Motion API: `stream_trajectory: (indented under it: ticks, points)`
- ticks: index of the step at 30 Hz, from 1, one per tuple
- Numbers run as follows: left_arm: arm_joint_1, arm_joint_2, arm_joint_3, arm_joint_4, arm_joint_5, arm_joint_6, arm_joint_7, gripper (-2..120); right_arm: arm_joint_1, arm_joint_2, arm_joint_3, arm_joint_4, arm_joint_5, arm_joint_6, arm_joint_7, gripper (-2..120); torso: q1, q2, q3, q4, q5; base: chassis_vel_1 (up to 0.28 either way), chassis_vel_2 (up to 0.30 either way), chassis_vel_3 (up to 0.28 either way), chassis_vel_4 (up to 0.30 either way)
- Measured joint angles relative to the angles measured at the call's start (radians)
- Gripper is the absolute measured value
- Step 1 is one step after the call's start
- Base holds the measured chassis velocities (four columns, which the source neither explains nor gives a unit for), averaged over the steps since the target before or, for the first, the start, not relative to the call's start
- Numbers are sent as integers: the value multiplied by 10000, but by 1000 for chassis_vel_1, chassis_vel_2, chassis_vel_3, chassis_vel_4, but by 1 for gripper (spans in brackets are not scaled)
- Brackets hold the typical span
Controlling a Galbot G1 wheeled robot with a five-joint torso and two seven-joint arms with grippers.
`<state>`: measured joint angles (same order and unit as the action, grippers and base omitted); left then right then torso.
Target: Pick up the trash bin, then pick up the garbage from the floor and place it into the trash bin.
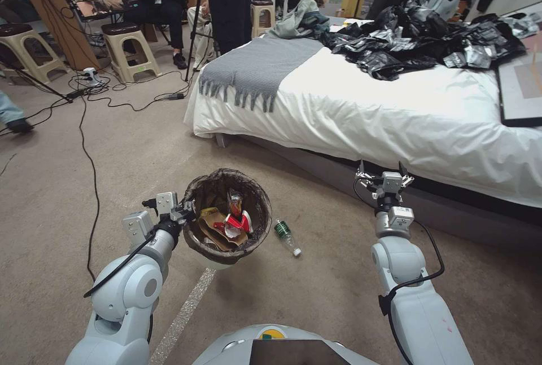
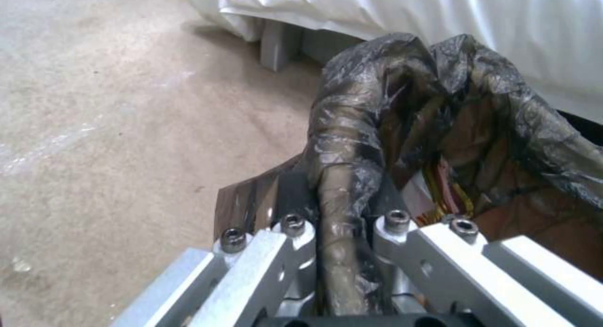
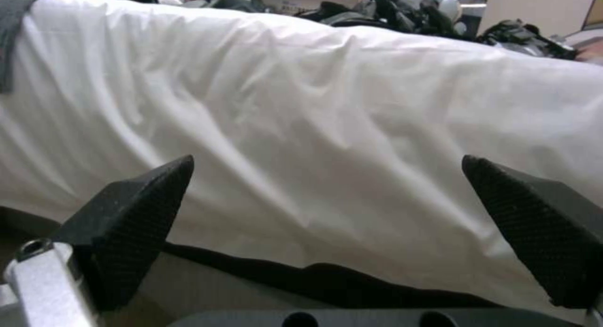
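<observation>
Closest to the head camera, the left gripper (image 1: 182,214) has its fingers pinching the bagged rim of the trash bin (image 1: 226,215), held up off the floor (image 1: 68,184), so step one looks done. Red-and-white wrappers (image 1: 234,219) and a tan paper bag (image 1: 213,229) already sit inside; the bottle (image 1: 287,236) lies on the floor just beside the bin, so that's left. Left wrist view shows the liner (image 2: 352,143) squeezed between the fingers. Right wrist view shows the right gripper (image 3: 327,223) with fingers spread wide, empty, facing the bed (image 3: 327,105).
</observation>
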<state>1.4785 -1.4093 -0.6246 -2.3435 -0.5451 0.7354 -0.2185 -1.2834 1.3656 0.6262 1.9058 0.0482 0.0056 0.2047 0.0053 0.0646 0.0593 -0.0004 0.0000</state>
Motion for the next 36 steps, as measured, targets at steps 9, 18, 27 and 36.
stream_trajectory:
  ticks: [9,18,27,36]
  points:
    - [9,-12,10,-2,-38,0,16,5,-9,-9,-54,-15,-12,-54,26,100,0,0,0,-1,0,5,6,5,5]
    - [8,-29,-23,10,13,0,26,5,-27,8,-57,-27,-3,-85,52,100,-1,0,0,0,0,58,63,54,64]
    - [40,0,-120,3,278,0,181,5,-60,-204,-272,223,218,-1098,492,100,-1,0,0,-4,0,7,6,5,5]
    - [111,124,-172,-122,312,0,170,5,2282,-2041,-1599,-144,5168,-7423,860,100,0,0,0,1,1,0,0,0,0]
